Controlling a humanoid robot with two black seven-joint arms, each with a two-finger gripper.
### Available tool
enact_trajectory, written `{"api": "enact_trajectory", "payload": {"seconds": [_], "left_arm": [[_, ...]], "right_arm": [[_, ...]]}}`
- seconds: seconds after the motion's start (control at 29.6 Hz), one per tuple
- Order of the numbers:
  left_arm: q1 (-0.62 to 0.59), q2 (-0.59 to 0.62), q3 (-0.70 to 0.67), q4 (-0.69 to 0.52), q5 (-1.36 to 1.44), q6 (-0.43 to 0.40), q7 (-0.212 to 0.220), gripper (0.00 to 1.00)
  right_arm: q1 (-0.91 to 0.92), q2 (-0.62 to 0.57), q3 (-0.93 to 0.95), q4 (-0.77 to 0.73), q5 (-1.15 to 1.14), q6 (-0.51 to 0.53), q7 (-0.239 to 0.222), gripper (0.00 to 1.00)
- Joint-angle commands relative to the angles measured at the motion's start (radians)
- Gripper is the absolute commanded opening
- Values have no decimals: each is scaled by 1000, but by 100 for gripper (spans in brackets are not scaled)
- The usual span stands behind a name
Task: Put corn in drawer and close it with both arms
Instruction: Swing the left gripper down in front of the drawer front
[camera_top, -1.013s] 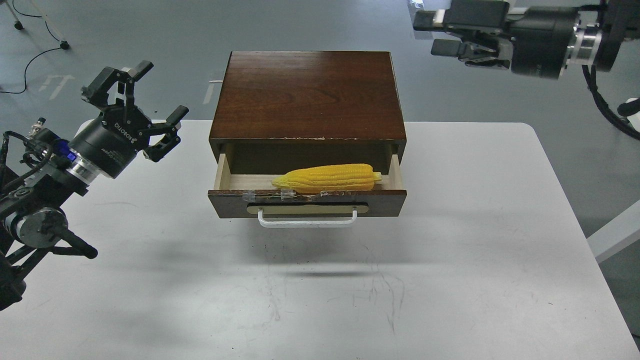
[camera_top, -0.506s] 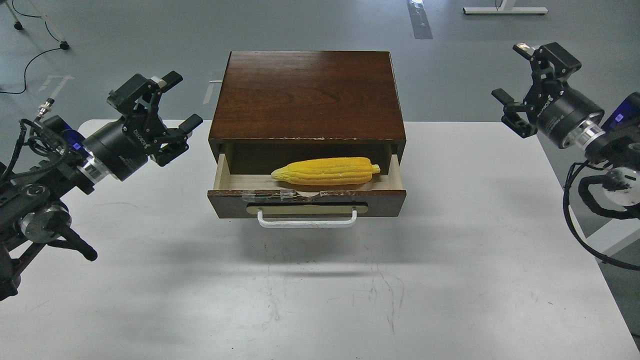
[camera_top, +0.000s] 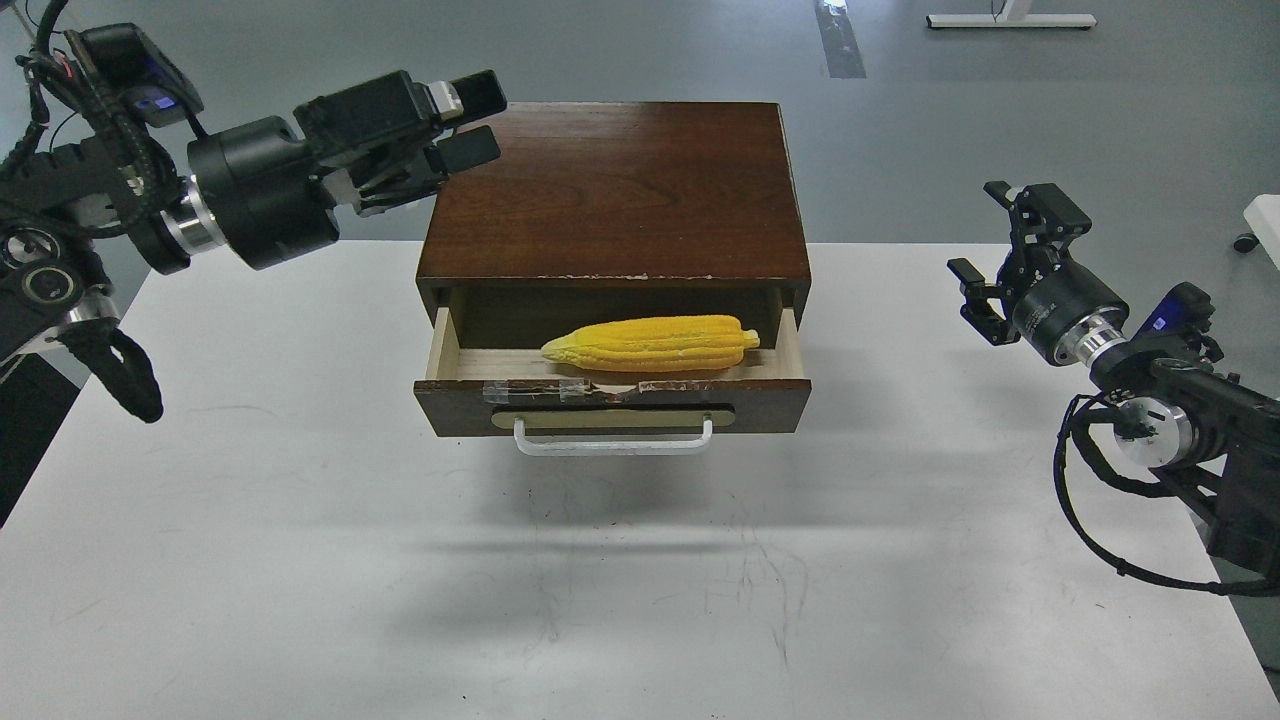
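The yellow corn lies on its side inside the drawer, which is pulled partly out of the dark wooden box. The drawer's white bar handle faces me. My left gripper is open and empty, raised at the box's upper left corner and pointing right. My right gripper is open and empty, off to the right of the box above the table's right edge.
The box stands at the back middle of a white table. Grey floor lies beyond, with black cables at the far left and a white stand base at the top right.
My left gripper has risen and swung right to the box's upper left corner. My right gripper has dropped from the top right to beside the table's right edge. The corn has settled in the drawer.
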Motion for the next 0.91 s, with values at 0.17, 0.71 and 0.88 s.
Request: {"api": "enact_trajectory", "payload": {"seconds": [0.17,0.71,0.88], "left_arm": [[44,-136,167,-121,380,0,0,77],[398,-184,216,-53,326,38,0,0],[430,-184,202,-9,130,127,94,0]], "right_arm": [[-20,-2,-8,0,-6,-13,0,96],[-47,-2,-10,0,-12,-14,0,96],[-49,0,-10,0,-12,-14,0,96]]}}
